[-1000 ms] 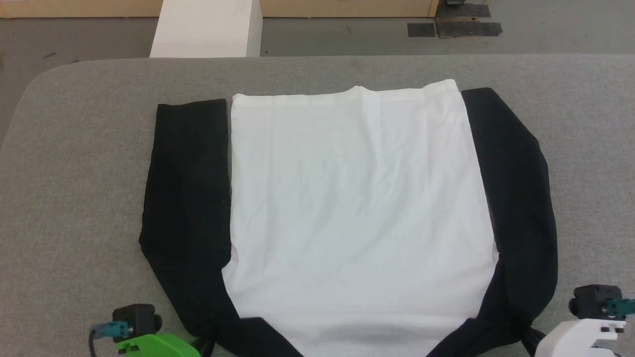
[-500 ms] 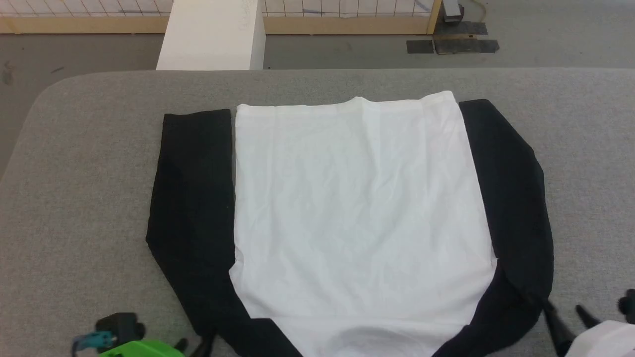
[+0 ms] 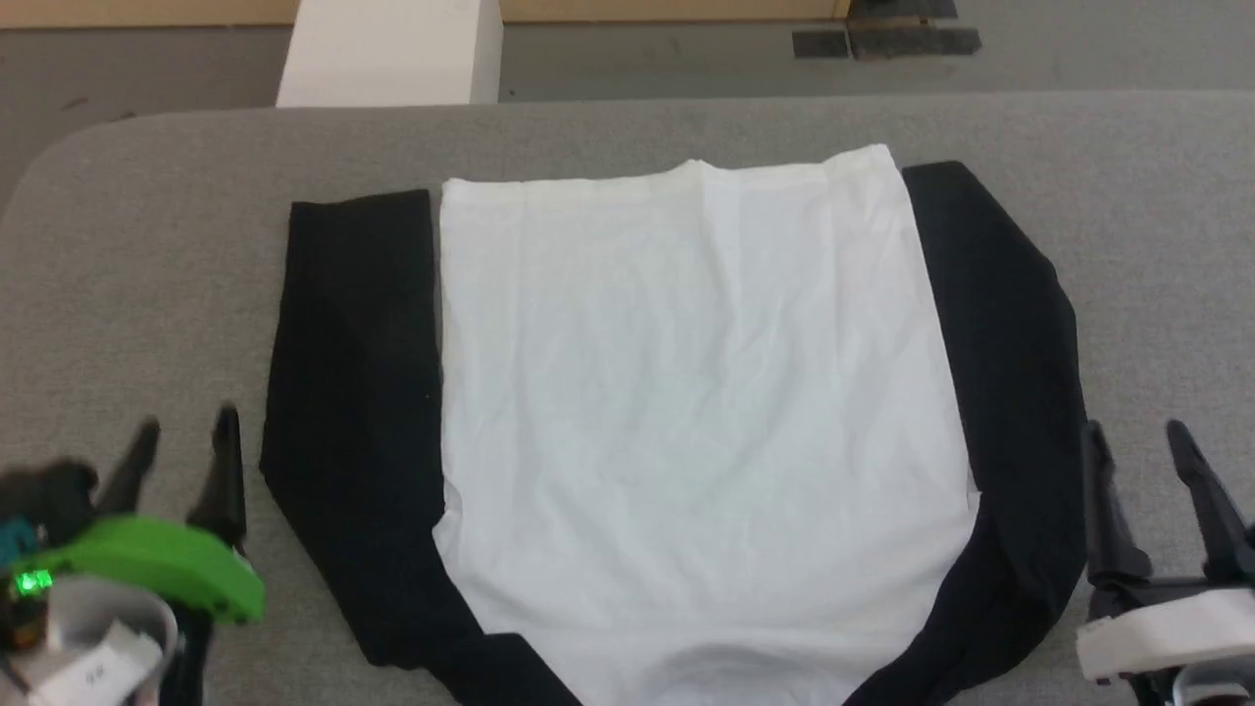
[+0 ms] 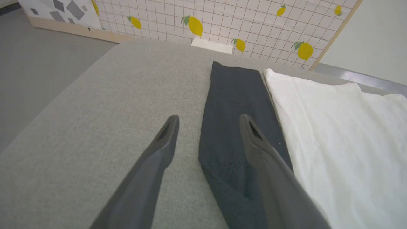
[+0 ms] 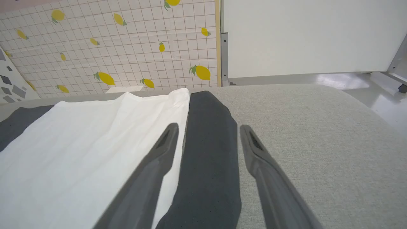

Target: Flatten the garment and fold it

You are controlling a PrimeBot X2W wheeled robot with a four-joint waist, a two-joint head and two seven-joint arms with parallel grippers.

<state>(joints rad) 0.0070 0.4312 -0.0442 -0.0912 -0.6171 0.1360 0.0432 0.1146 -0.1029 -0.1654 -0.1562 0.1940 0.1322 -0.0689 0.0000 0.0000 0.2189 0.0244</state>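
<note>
Head view: white T-shirt with black sleeves (image 3: 701, 412) lies spread flat at the middle of the grey fabric-covered table (image 3: 147, 245). A white rectangular block (image 3: 392, 49) stands past the table's far edge. The wrist views take in a gridded wall with lemon prints (image 4: 254, 25) behind the table.

Left gripper (image 3: 187, 420): fingers spread wide, nothing between them, just beside the left sleeve. Right gripper (image 3: 1132, 429): likewise wide apart and empty, beside the right sleeve.

Count: one shirt, two black sleeves, two grippers, two fingers each.
</note>
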